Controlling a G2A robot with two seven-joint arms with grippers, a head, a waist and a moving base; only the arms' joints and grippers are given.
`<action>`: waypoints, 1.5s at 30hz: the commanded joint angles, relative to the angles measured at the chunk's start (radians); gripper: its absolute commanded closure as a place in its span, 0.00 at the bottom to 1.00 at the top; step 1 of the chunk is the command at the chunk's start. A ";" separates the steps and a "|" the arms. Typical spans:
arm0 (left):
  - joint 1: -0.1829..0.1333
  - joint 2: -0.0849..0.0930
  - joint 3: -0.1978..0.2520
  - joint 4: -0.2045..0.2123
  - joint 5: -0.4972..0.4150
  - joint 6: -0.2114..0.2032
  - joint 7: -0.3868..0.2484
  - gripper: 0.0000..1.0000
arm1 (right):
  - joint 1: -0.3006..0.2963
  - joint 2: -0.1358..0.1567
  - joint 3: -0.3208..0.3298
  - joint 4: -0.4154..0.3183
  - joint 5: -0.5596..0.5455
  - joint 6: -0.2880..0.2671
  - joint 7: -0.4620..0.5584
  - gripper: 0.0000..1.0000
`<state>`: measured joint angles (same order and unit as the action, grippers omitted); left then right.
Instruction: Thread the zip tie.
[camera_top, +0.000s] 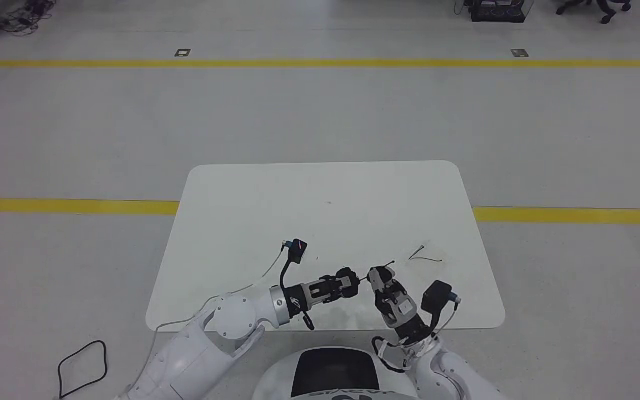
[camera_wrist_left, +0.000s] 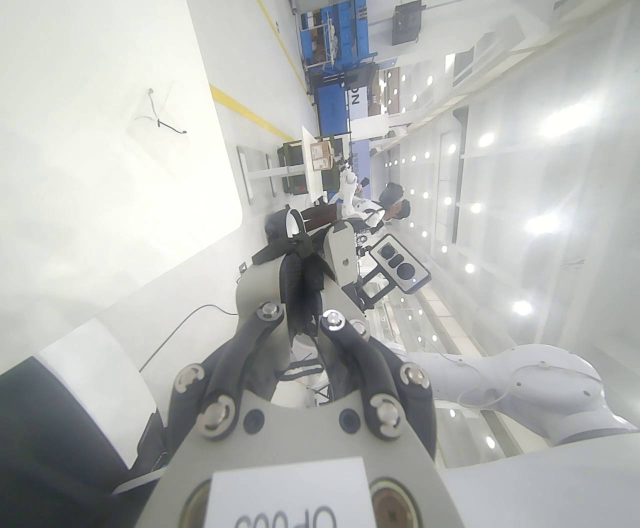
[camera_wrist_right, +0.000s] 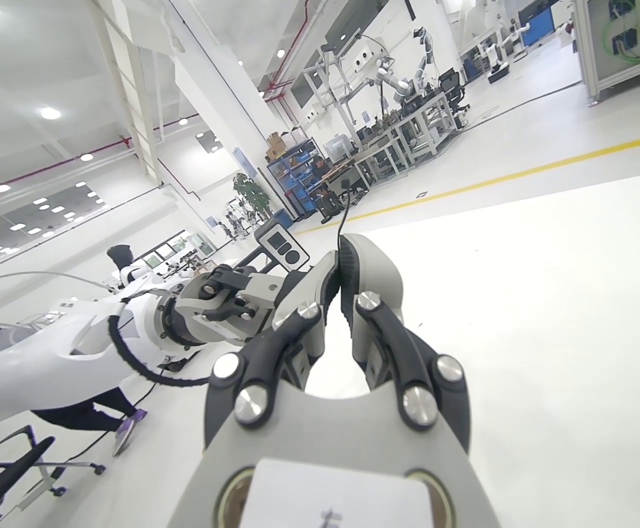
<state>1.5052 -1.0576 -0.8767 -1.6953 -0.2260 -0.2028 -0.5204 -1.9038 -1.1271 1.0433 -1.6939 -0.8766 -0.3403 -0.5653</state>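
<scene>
The left gripper (camera_top: 350, 280) is held closed over the counter (camera_top: 330, 200); whether anything is pinched cannot be told. Just beside it, the right gripper (camera_wrist_right: 340, 280) is clamped on a thin black zip tie (camera_wrist_right: 344, 215), free end protruding. No loop is seen, so threading is judged unfinished. A spare tie (camera_top: 428, 250) is seen lying farther right.

The left gripper (camera_top: 347, 283) and right gripper (camera_top: 376, 273) face each other over the table's (camera_top: 330, 200) near edge. A tie (camera_top: 428, 250) lies to their right.
</scene>
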 joint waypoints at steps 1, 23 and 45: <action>0.000 0.000 0.000 0.000 0.000 0.000 0.000 1.00 | 0.002 -0.001 -0.006 -0.001 0.020 0.000 0.006 1.00; 0.000 0.000 0.000 0.000 0.000 0.000 0.000 1.00 | 0.031 0.023 -0.070 -0.001 0.185 0.000 0.034 1.00; 0.000 0.000 0.000 0.000 0.000 0.000 0.000 1.00 | 0.065 0.048 -0.123 0.014 0.214 0.000 0.013 1.00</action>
<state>1.5052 -1.0576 -0.8767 -1.6953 -0.2260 -0.2028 -0.5204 -1.8401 -1.0799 0.9208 -1.6806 -0.6628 -0.3400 -0.5491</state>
